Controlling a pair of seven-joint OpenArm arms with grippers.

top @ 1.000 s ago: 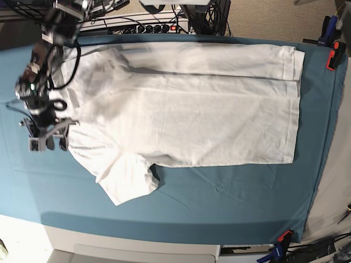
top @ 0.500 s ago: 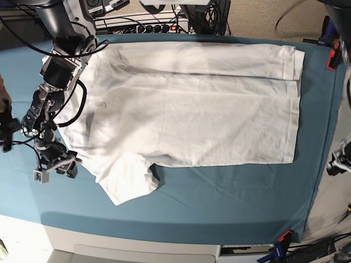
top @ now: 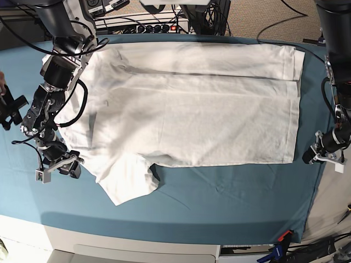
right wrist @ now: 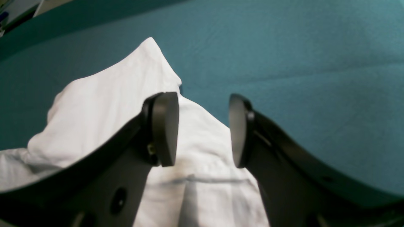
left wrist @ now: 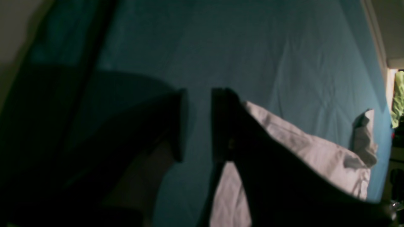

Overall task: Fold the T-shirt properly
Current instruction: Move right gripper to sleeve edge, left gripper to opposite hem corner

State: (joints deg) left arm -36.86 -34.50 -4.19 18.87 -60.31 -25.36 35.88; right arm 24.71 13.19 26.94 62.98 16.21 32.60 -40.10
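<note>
Right hand (top: 57,165) hangs released beside the T-shirt (top: 186,104) sleeve, left hand (top: 323,155) parted and empty off the hem: pinch both layers together, lift evenly.

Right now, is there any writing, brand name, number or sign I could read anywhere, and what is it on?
None can be read.
T-shirt: plain white, no print or label showing.
Teal cloth: bare, no marks.
Equipment behind the table: only a small red light; any lettering is too small to read.
Both close-up views: only cloth and dark fingers, no text.
</note>
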